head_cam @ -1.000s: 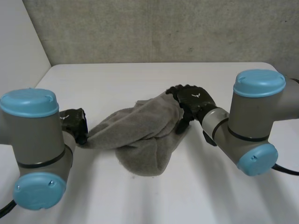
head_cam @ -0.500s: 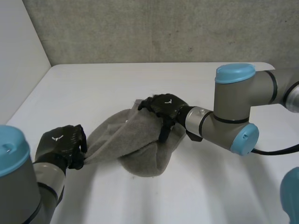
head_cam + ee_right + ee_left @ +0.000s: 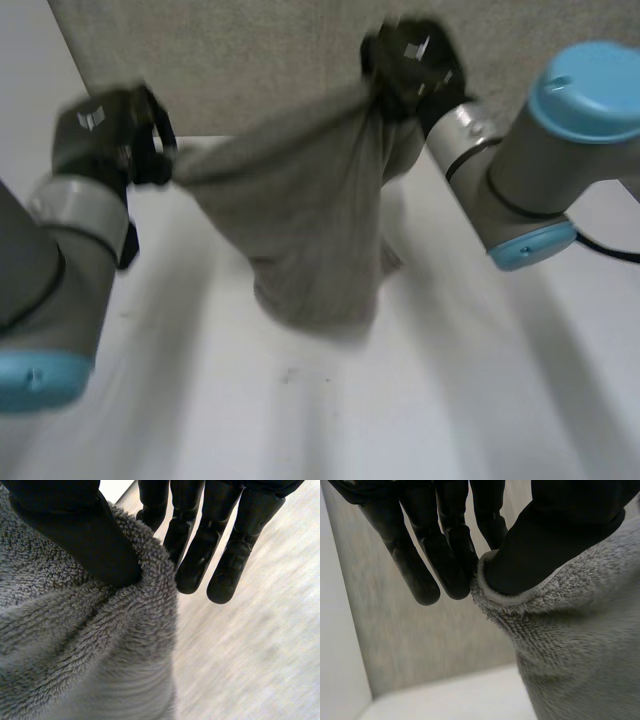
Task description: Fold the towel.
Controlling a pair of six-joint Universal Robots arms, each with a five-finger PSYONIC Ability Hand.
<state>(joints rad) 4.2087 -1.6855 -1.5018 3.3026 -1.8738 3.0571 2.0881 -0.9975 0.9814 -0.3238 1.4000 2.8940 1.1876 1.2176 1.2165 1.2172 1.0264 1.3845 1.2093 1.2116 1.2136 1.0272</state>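
Towel [image 3: 300, 210] hangs in the air between my two hands, above the table [image 3: 420, 400]. Its long axis runs hand to hand along the taut top edge. The low end is at my left hand [image 3: 110, 135] and the high end at my right hand [image 3: 410, 60], so the edge slopes up toward my right, in front of the wall [image 3: 250, 60]. The rest of the cloth drops from that edge as a bunched, sagging pouch.

Left hand is clamped on the towel. In the left wrist view the thumb [image 3: 560, 535] presses the hemmed edge against the nearest fingers [image 3: 445, 545]. The other fingers are straight, beside the cloth and not on it.

Right hand has the same pinch on the towel. In the right wrist view the thumb [image 3: 75, 535] sits on the cloth, which bunches round it. The outer fingers [image 3: 200, 545] stick out straight past the edge.

Hard to make out:
- I can't tell whether the bottom of the pouch touches the table.
- I can't tell whether either grip is on a true corner or just along an edge.
- The fingers backing each pinch are partly hidden behind the cloth.
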